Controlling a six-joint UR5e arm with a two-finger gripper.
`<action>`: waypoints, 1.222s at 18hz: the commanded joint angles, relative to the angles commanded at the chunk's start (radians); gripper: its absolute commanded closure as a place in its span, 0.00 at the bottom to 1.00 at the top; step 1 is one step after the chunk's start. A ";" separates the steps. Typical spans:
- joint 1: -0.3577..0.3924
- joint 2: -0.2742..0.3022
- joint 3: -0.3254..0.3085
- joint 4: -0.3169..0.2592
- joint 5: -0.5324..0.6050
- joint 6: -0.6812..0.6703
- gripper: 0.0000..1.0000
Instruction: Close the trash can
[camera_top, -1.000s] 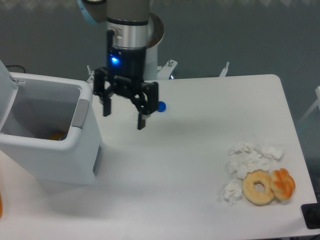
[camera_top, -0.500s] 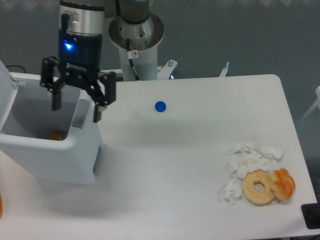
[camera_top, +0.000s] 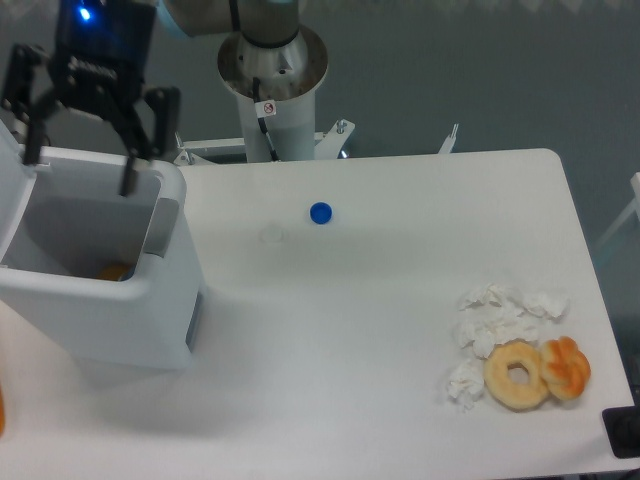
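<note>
Gripper over the open bin, lid not yet shut.
Fixed camera: gripper (camera_top: 80, 170) spread wide, empty, shifted left and up from mid-table to above trash can (camera_top: 120, 310) at table's left edge; well placed for reaching its upright lid.

- A white table (camera_top: 380, 330) with rounded corners carries everything here.
- The trash can (camera_top: 110, 300) stands on its left end — a big white boxy bin, open at the top, with a grey tab on its right rim.
- A small blue cap (camera_top: 320, 212) lies near the back edge, about midway along the table.
- Just left of it sits a faint clear round disc (camera_top: 271, 234), hard to make out.
- Crumpled white tissues (camera_top: 495, 320) lie near the front right corner.
- A plain donut (camera_top: 516, 374) rests against the tissues — and touching its right side is an orange-glazed pastry (camera_top: 566, 367).
</note>
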 joint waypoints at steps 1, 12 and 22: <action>-0.005 0.003 0.000 0.000 -0.025 -0.012 0.00; -0.150 0.032 -0.037 0.000 -0.148 -0.025 0.00; -0.256 0.028 -0.055 0.000 -0.177 -0.037 0.00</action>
